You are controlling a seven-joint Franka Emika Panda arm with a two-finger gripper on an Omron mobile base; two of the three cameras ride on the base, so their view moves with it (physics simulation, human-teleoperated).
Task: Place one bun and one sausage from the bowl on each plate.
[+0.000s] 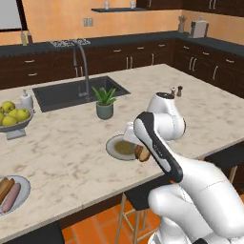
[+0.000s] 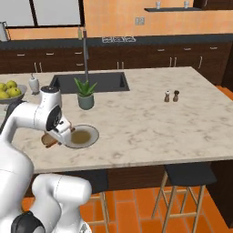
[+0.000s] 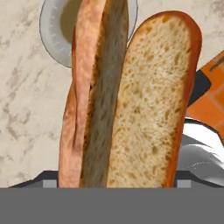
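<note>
Left base view, surroundings: a potted plant [image 1: 105, 102] stands at about 11 o'clock from the near plate [image 1: 120, 147], near the sink [image 1: 71, 92]; a footed bowl of apples [image 1: 11, 118] sits at the bench's [image 1: 66, 152] far left; salt and pepper shakers [image 1: 176, 90] stand at 1 o'clock.
Left base view, task things: the wide bowl [image 1: 10, 194] with sausages lies at the 8 o'clock edge, well apart from the near plate; a bun [image 1: 141, 153] shows at the plate's 4 o'clock rim.
Left base view, obstruction: the white arm [image 1: 157, 138] covers the plate's right side.
Right base view: the arm's wrist [image 2: 58, 123] overlaps the plate [image 2: 84, 136] at its 9 o'clock edge; the bun [image 2: 49, 139] pokes out just left of it.
Hand view: the split bun [image 3: 148, 109] stands lengthwise in front of the camera, the plate [image 3: 54, 33] at 11 o'clock above it.
Fingers: spread wide on the bun, which sits between them; the tips themselves are hidden.
</note>
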